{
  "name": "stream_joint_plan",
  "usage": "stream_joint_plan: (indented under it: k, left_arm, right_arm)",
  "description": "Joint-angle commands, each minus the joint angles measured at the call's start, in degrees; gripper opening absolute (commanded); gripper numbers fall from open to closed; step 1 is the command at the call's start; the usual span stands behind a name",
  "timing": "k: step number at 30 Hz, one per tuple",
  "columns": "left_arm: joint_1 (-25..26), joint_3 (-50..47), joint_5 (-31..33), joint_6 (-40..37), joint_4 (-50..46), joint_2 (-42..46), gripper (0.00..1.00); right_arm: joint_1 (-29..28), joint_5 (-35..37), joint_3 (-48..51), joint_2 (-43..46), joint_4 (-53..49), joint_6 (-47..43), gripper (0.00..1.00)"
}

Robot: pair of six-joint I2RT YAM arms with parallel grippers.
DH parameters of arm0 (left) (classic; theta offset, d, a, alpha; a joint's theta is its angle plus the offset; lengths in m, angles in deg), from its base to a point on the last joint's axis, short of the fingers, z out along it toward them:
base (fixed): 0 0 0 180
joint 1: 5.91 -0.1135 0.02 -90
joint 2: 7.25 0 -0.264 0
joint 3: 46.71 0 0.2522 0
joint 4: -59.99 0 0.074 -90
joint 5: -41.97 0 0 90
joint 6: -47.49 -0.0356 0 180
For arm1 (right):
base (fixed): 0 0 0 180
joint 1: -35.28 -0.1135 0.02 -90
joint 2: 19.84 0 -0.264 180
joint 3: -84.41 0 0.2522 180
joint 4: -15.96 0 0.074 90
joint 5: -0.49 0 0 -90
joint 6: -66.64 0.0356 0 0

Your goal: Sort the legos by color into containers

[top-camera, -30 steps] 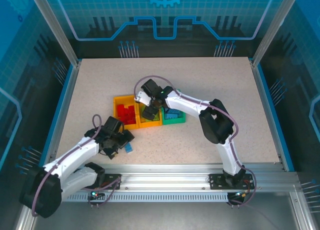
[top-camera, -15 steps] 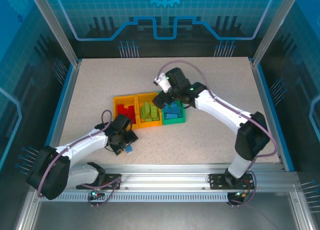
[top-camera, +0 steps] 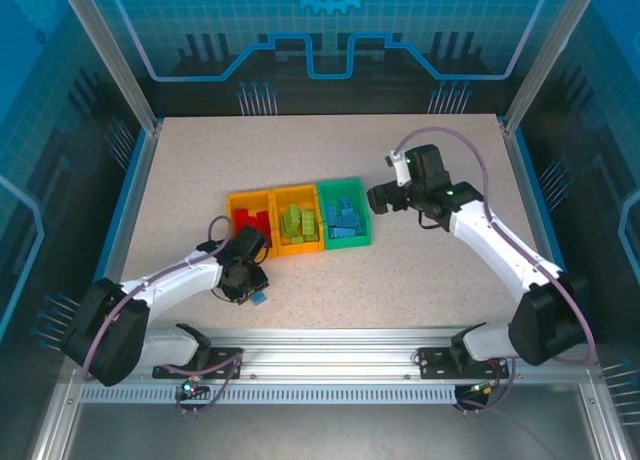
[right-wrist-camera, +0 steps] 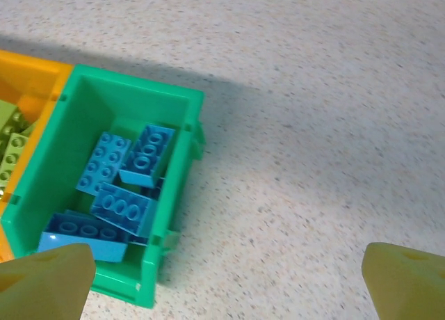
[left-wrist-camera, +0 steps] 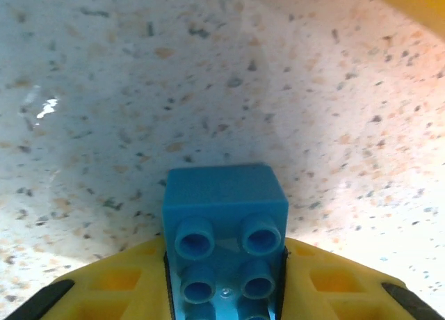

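Note:
My left gripper (top-camera: pixel 252 283) is down on the table in front of the bins, shut on a blue lego (top-camera: pixel 260 298). In the left wrist view the studded blue lego (left-wrist-camera: pixel 224 219) sits clamped between the yellow fingers (left-wrist-camera: pixel 104 285). The containers stand in a row: a yellow bin (top-camera: pixel 236 198) with red legos (top-camera: pixel 253 225), an orange bin (top-camera: pixel 297 248) with light green legos (top-camera: pixel 298 223), and a green bin (top-camera: pixel 343 187) with blue legos (top-camera: pixel 343 222). My right gripper (top-camera: pixel 378 197) hovers open just right of the green bin (right-wrist-camera: pixel 175 195), nothing between its fingertips (right-wrist-camera: pixel 49 278).
Bare speckled tabletop (top-camera: pixel 430 270) stretches right of and behind the bins. Blue rails (top-camera: pixel 530 220) edge the table on both sides, and a metal rail (top-camera: pixel 330 345) runs along the near edge by the arm bases.
The left gripper has come down and shut on the blue lego. The right arm has swung from over the bins to their right, jaws open.

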Motion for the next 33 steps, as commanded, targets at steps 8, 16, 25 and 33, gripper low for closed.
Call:
stream_joint_plan:
  k: [8,16,25,33]
  left_arm:
    - [2.1,14.9,-1.1,-4.5,4.8,-5.9,0.29]
    - [4.5,43.3,-3.6,-16.4,1.0,-23.5,0.29]
    - [5.2,68.2,-9.2,-20.3,-3.2,-46.2,0.31]
    - [5.2,71.5,-7.1,-20.7,-5.0,-48.6,0.55]
  right_arm:
    - [7.4,-4.5,10.2,8.1,1.8,7.4,1.0]
    - [8.8,-4.4,15.1,11.1,0.8,9.2,1.0]
    - [9.4,-4.1,16.2,14.1,-0.7,9.7,1.0]
    - [10.0,-2.2,18.7,18.0,0.1,7.1,1.0]
